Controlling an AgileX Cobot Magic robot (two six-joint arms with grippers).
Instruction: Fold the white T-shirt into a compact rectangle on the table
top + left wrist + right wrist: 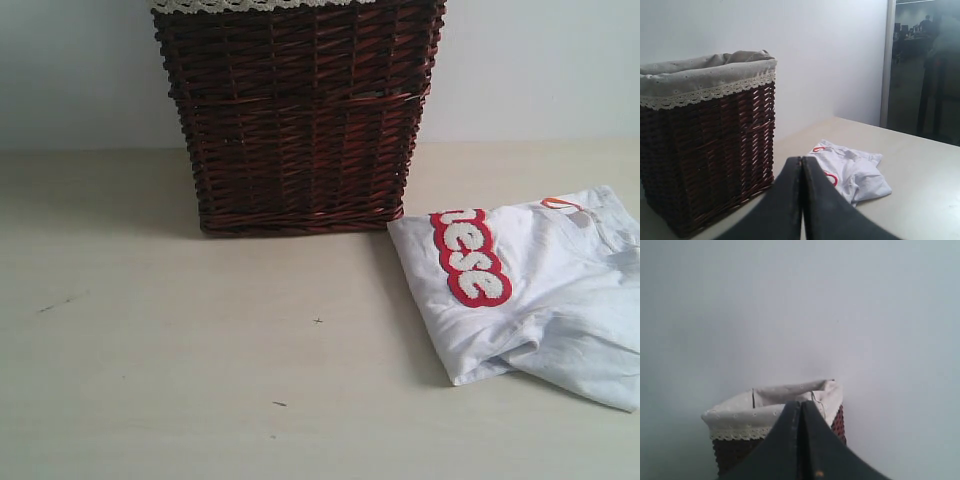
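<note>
The white T-shirt (540, 290) lies folded on the table (200, 380) at the right, its red band of puffy white letters facing up, one layer loose at its near edge. In the left wrist view the same T-shirt (852, 172) rests beyond my left gripper (801, 160), whose dark fingers are pressed together with nothing between them. My right gripper (801, 404) is shut too and empty, held apart from the shirt and pointing toward the basket and the wall. Neither gripper appears in the exterior view.
A tall dark red-brown wicker basket (300, 120) with a grey lace-trimmed liner (705, 75) stands at the back of the table, just left of the shirt. A pale wall rises behind it. An open doorway (925, 65) shows at the side.
</note>
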